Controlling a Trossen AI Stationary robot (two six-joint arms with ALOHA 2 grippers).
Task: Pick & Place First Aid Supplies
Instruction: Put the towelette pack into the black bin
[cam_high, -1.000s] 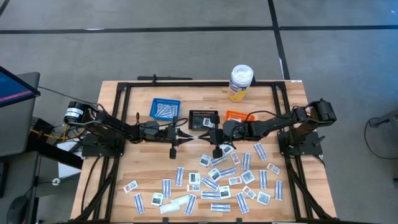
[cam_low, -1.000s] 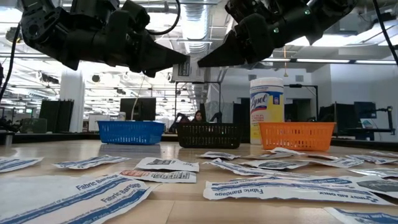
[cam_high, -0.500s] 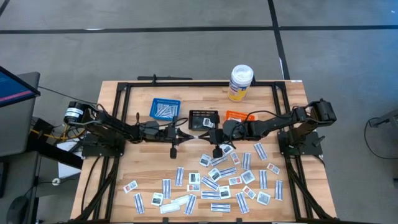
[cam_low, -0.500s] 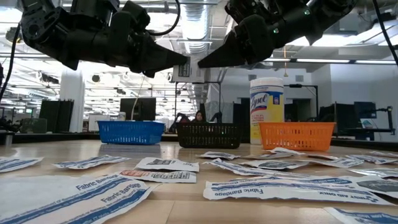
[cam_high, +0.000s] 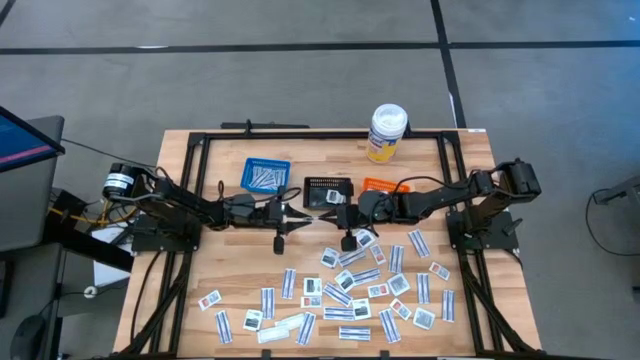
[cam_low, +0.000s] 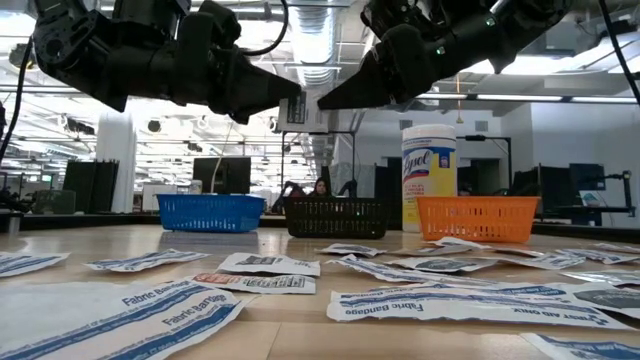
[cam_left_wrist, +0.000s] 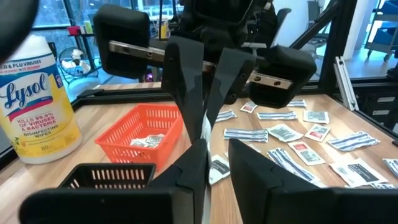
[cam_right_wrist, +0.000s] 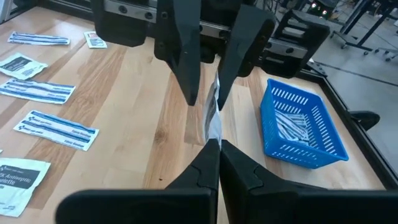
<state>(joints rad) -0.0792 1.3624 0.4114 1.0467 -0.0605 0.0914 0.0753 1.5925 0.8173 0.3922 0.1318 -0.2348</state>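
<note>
**Bench** (cam_high: 200, 280): wooden top carrying all the items.

**Bottle** (cam_high: 387, 133): white with a yellow label, upright at the far edge. Not part of the sorting.

**Baskets**: blue (cam_high: 265, 175), black (cam_high: 328, 190) and orange (cam_high: 378, 185), in a row behind the bench centre, likely one per kind of supply.

**First aid supplies** (cam_high: 350, 290): loose packets spread flat over the near half, mostly toward the right edge, awaiting pickup.

**Right gripper** (cam_high: 331, 212): above the centre, fingers pinched on one white packet (cam_right_wrist: 212, 118) and taking it over tip to tip.

**Left gripper** (cam_high: 300, 214): facing it, fingers parted either side of that packet. This looks like a handover.
</note>
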